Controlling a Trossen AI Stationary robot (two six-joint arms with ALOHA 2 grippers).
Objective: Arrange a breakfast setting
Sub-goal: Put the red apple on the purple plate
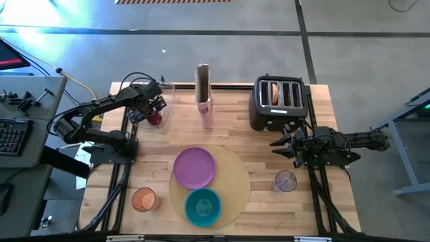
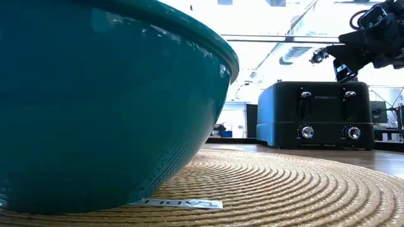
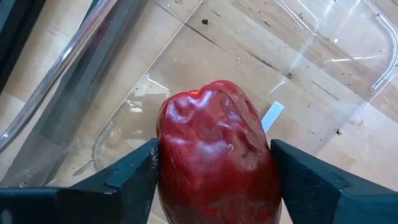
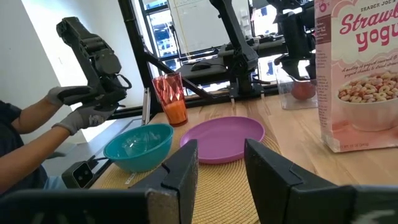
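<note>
A: Left gripper (image 3: 214,180) down in the clear bin (image 3: 323,56), back-left of the tan mat (image 1: 232,185). Fingers flank the red fruit (image 3: 214,155), pads at its sides. Whether they're clamped firm yet, can't tell.

B: Right gripper (image 4: 221,168)?

A: Waiting right of the mat, in front of the toaster (image 1: 279,101). Fingers part-open, nothing between them.

B: Rest of the setting?

A: Purple plate (image 1: 195,168) and teal bowl (image 1: 203,206) on the mat, orange cup (image 1: 144,199) left of it, clear glass (image 1: 285,181) right of it. Cereal box (image 1: 203,94) stands behind the mat.

B: Risks?

A: Fruit is rounded, glossy, lumpy. A light or off-centre squeeze could let it pivot or squirt out on the lift. The bin wall is close; a careless exit could snag it and drag the bin.
</note>
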